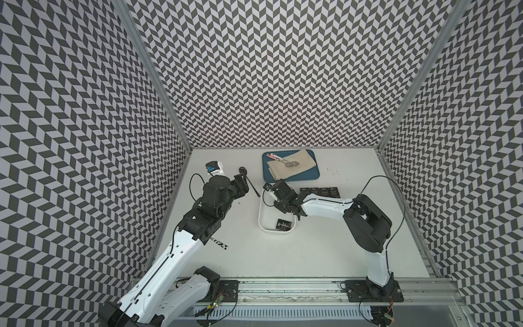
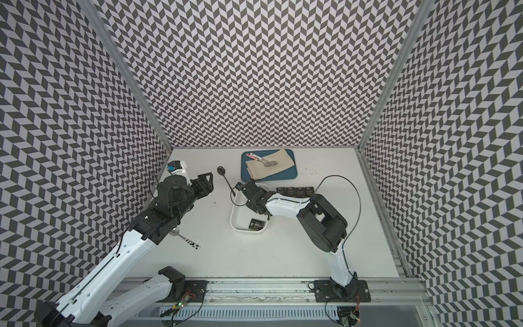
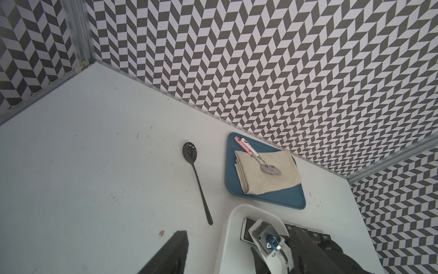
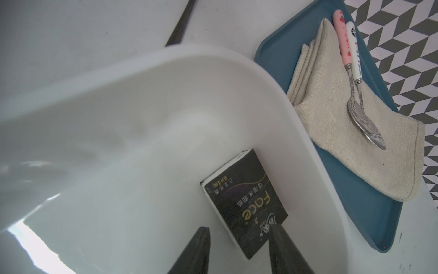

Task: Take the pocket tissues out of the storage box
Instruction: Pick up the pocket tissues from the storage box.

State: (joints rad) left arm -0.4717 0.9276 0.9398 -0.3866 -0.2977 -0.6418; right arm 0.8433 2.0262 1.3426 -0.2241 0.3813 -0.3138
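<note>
The step in hand is another pick from the storage box [image 1: 259, 218]. The right gripper [image 4: 239, 229] reaches down inside it with its fingers apart and nothing clamped, and one of the pocket tissues [image 4: 244, 201] lies flat on the box floor directly beneath and just ahead of its fingertips. One finger overlaps a corner of that packet; whether it touches cannot be told. The next move likely calls for lowering so the fingers straddle the packet, closing on it, then lifting clear of the sloping wall. A second packet [image 1: 283, 225] lies in the box behind this gripper, at the end below its wrist. A row of four packets [image 1: 319, 191] sits outside on the surface, beside the gripper's forearm; the arm may hide more. That makes six packets in view: two left in the box, four out. The left gripper [image 2: 206, 184] hovers well apart from the box, fingers spread and empty, with one black spoon [image 3: 196, 180] on the surface ahead of it.
</note>
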